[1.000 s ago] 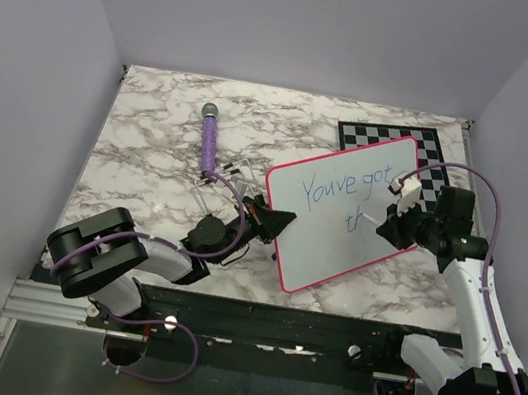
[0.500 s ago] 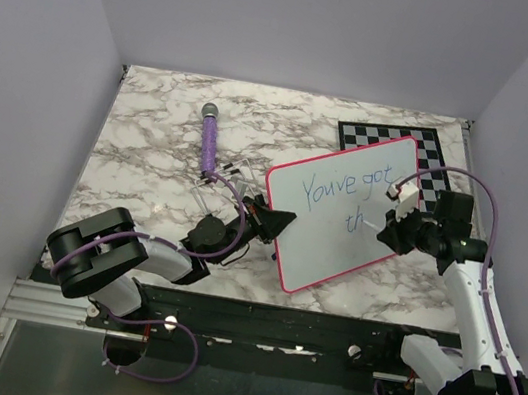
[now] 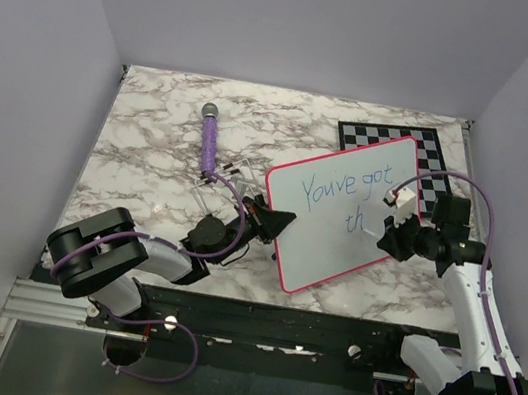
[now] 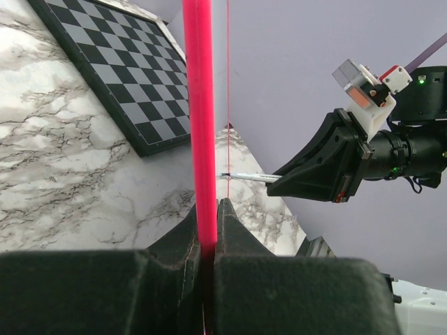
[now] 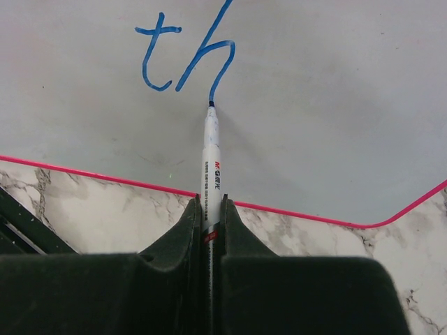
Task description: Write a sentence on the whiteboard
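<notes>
The whiteboard (image 3: 343, 211) with its pink-red rim stands tilted on the marble table. My left gripper (image 3: 275, 222) is shut on its left edge; the rim (image 4: 198, 125) runs up between my jaws in the left wrist view. The sentence (image 3: 347, 186) reads "You've got" with "th" (image 3: 352, 220) below it in blue. My right gripper (image 3: 391, 235) is shut on a white marker (image 5: 211, 157). Its blue tip touches the whiteboard (image 5: 314, 105) at the foot of the "h" (image 5: 209, 66). The marker also shows in the left wrist view (image 4: 248, 177).
A grey-and-black chessboard (image 3: 431, 155) lies behind the whiteboard at the back right, also in the left wrist view (image 4: 119, 77). A purple microphone (image 3: 209, 143) lies at the back left. Grey walls enclose the marble table (image 3: 147, 168).
My right gripper has shifted a little down and right along the board with the marker, and the "h" stroke has grown. The left gripper and the board have not moved.
</notes>
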Motion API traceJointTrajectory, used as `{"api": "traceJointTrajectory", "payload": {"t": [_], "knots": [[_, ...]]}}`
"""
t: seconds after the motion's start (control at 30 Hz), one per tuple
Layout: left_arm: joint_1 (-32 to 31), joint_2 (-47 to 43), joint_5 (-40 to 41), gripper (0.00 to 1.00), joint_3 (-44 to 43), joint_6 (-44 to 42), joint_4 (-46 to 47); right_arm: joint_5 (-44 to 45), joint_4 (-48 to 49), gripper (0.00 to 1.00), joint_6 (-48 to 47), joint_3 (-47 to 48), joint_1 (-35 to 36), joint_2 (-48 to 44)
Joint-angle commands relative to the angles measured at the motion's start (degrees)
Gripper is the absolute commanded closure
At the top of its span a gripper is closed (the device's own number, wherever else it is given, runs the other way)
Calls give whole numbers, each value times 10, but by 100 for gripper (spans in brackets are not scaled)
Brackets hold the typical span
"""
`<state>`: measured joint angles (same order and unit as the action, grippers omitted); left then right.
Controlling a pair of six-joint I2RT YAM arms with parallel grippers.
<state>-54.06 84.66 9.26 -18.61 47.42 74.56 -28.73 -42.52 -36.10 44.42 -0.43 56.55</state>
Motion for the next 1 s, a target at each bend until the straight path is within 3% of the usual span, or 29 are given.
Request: {"api": "traceJointTrajectory", "payload": {"t": [0.0,0.27,0.6,0.97], "knots": [[-8,2,-39,100,9,-39,14,18,-12,99,-4,0,3,-5],[-8,1,-37,100,12,-40,15,-17,-8,99,26,58,3,-29],[-8,2,-42,100,15,-40,22,-1,64,100,66,53,3,-5],[-8,4,-42,100,15,-39,26,4,81,99,68,39,3,21]]}}
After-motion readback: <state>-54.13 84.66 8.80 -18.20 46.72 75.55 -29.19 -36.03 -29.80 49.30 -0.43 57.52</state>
